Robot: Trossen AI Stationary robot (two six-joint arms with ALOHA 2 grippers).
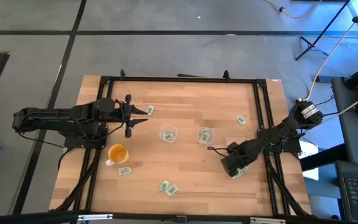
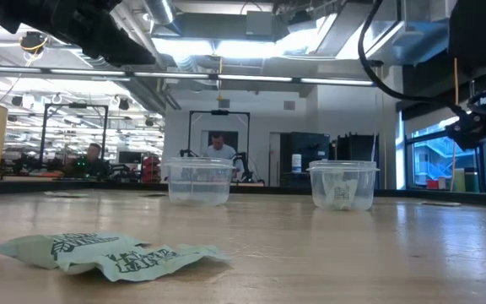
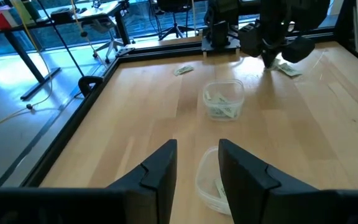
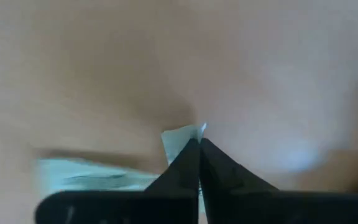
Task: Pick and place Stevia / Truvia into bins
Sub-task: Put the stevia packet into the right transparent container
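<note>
Where the right tool point(image 4: 199, 144) pinches, the green-white packet's corner stands upright.

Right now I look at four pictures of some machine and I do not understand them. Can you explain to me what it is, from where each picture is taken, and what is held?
It is a robot with two dark arms at a wooden table. One picture looks straight down from above, one looks level across the tabletop, and two come from cameras on the wrists.

On the table stand two clear bins, an orange cup, and scattered green-and-white sweetener packets, such as one near the front.

The left gripper hovers open near the left bin, holding nothing. The right gripper is down at the table's right side, shut on the corner of a packet; the rest of the packet lies beside it.
</note>
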